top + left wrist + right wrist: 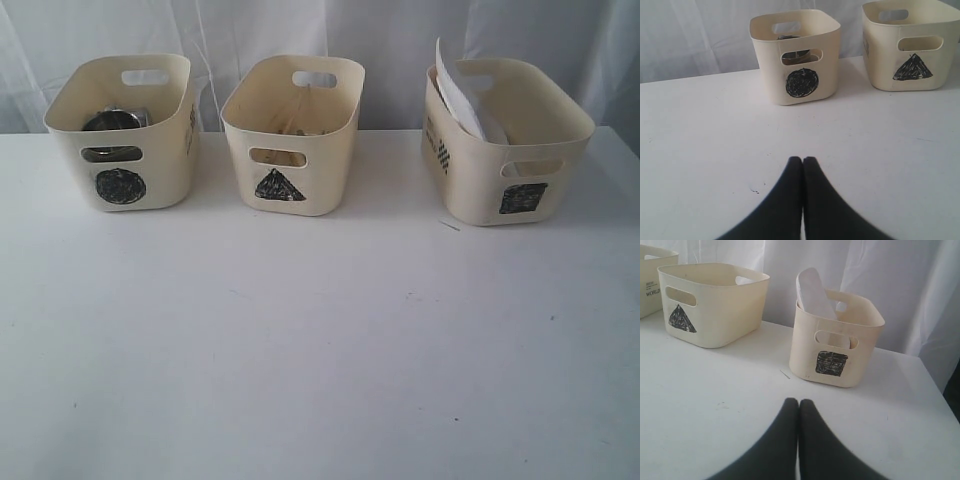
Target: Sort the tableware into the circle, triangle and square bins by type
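Sorting looks finished or at its very end: no tableware lies loose on the white table (320, 350) in any view. The circle bin (160, 170) on the left holds dark steel ware (110, 120), seen over the rim and through the cut-out handle. The triangle bin (330, 170) in the middle shows something brownish through its cut-out, too small to name. The square bin (470, 190) on the right holds the white plate (460, 95), which leans on edge and pokes above the rim. Judged next move: nothing left to pick, so just confirm the bins and stay parked; anything hidden deep in the bins can't be checked. The left gripper (803, 162) has its fingers pressed together and empty, high over bare table, aimed toward the circle bin and well apart from it. The right gripper (798, 404) is the same, fingers together with nothing between them, facing the square bin and well apart. Neither arm shows in the exterior view, so both sit pulled back from the bins.
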